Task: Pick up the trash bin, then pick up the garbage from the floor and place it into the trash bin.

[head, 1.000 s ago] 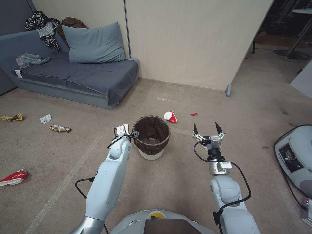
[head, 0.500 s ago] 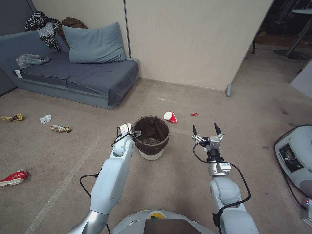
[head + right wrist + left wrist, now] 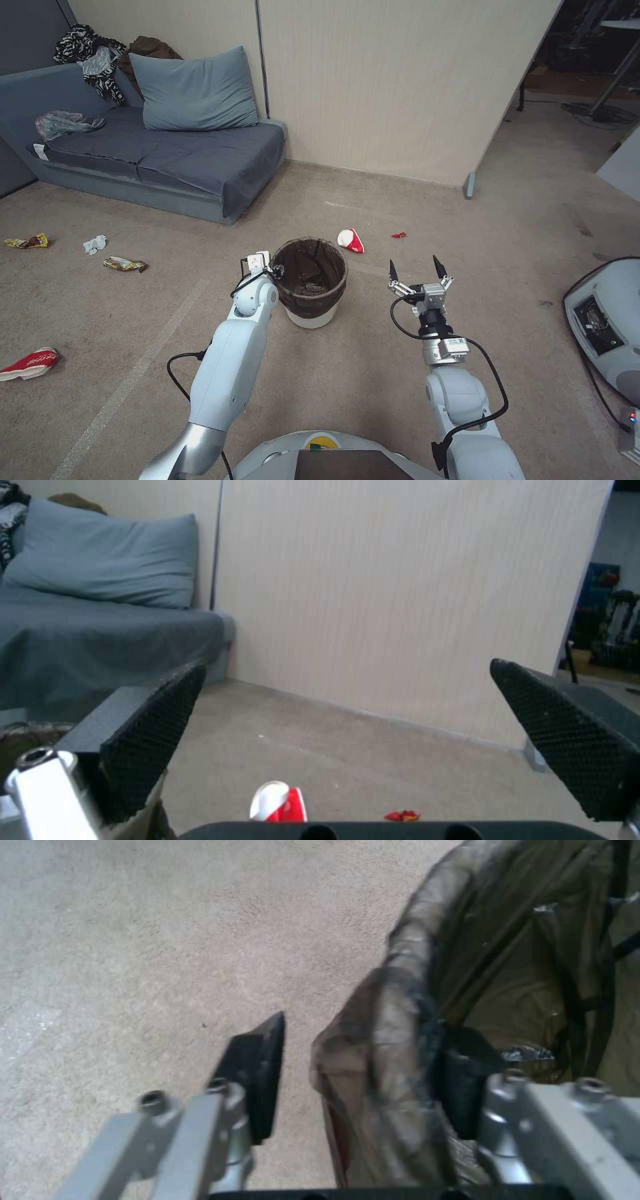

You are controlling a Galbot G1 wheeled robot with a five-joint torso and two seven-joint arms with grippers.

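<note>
Trash bin [image 3: 310, 283] rim apparently sits between the left end effector [image 3: 360, 1075] fingers.

Trash bin [image 3: 310, 280] on the floor, centre, between the two arms; left gripper [image 3: 275, 271] at its left rim, one finger [image 3: 257, 1075] outside, the other inside; right gripper [image 3: 413, 269] to the right, apart from it. Crushed cup [image 3: 350, 240] just behind the bin. Sofa [image 3: 153, 157] far left, pillow [image 3: 193, 90] on it. Wrappers [image 3: 123, 264], tissue [image 3: 94, 244] left
</note>
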